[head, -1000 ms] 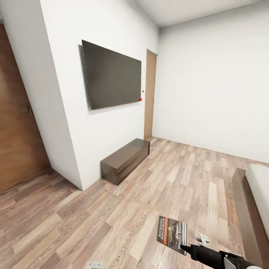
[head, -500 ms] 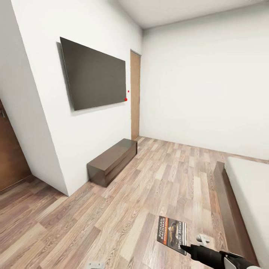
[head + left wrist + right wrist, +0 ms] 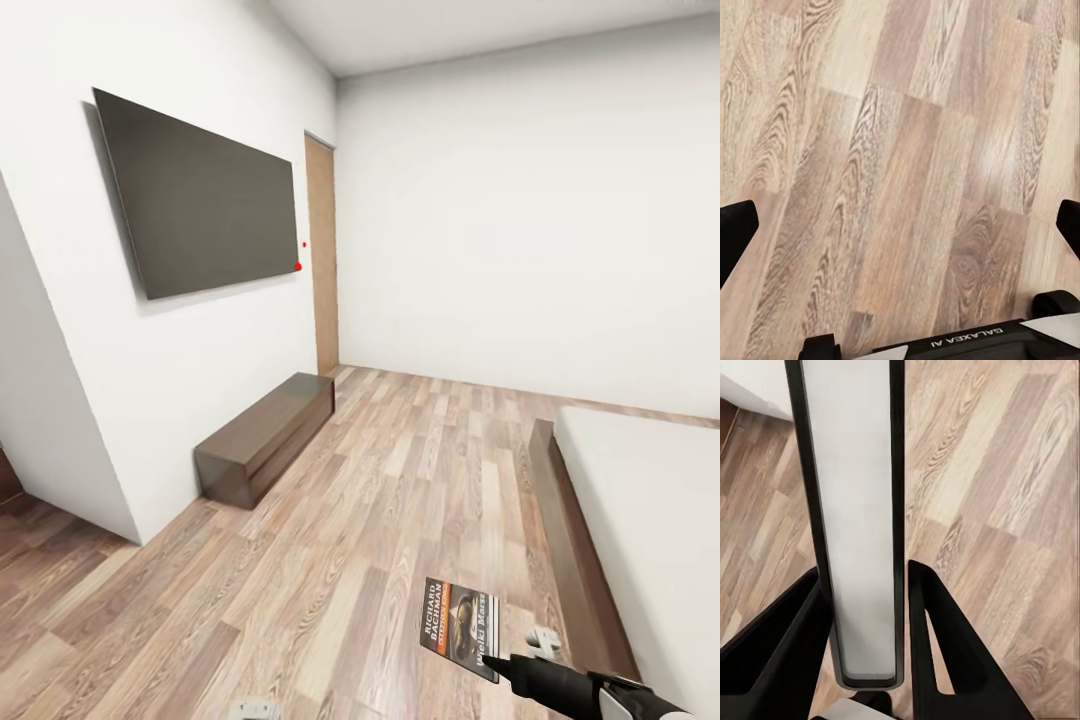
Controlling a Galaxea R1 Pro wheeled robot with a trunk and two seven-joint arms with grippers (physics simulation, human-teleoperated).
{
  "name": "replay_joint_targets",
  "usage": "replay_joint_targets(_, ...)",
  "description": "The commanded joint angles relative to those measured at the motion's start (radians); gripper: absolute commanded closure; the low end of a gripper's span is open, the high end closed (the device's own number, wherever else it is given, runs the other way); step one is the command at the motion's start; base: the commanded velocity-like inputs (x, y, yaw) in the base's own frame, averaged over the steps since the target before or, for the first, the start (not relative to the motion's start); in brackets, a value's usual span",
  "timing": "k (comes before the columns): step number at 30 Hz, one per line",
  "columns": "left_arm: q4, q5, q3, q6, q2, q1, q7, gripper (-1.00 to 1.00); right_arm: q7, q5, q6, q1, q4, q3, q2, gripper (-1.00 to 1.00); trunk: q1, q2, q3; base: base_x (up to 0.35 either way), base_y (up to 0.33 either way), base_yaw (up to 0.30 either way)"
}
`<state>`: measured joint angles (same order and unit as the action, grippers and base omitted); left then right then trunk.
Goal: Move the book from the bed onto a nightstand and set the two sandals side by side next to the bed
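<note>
Wall television [image 3: 205,200] above low dresser [image 3: 265,435]

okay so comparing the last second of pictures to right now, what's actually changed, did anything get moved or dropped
Only the view turned: the wall TV, the low dresser and the far door slid toward the picture's left, and more of the bed came in at the right. That is the camera swinging, not the furniture moving. Nothing was grabbed or released. The right gripper stays shut on the book, held at the same spot in the head view.

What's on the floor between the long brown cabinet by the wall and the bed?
Nothing: in the head view, bare wood floor stretches from the cabinet to the bed.
</note>
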<state>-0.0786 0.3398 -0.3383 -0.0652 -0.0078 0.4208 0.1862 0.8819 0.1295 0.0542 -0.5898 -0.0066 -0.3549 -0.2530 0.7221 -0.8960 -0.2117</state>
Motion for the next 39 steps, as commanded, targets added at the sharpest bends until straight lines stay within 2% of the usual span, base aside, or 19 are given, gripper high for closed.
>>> replay_joint_targets(1,0.002,0.009,-0.008,-0.004,0.0,0.001,0.002,-1.0,0.003,0.007,0.006,-0.001,-0.001,-0.015,0.0,1.0,0.0,-0.001,-0.001,0.0,0.0,-0.251)
replay_joint_targets(39,0.002,0.01,-0.008,-0.004,0.0,0.001,0.002,-1.0,0.0,0.007,0.006,-0.001,-0.001,-0.015,0.0,1.0,0.0,-0.001,-0.001,0.0,0.0,-0.238)
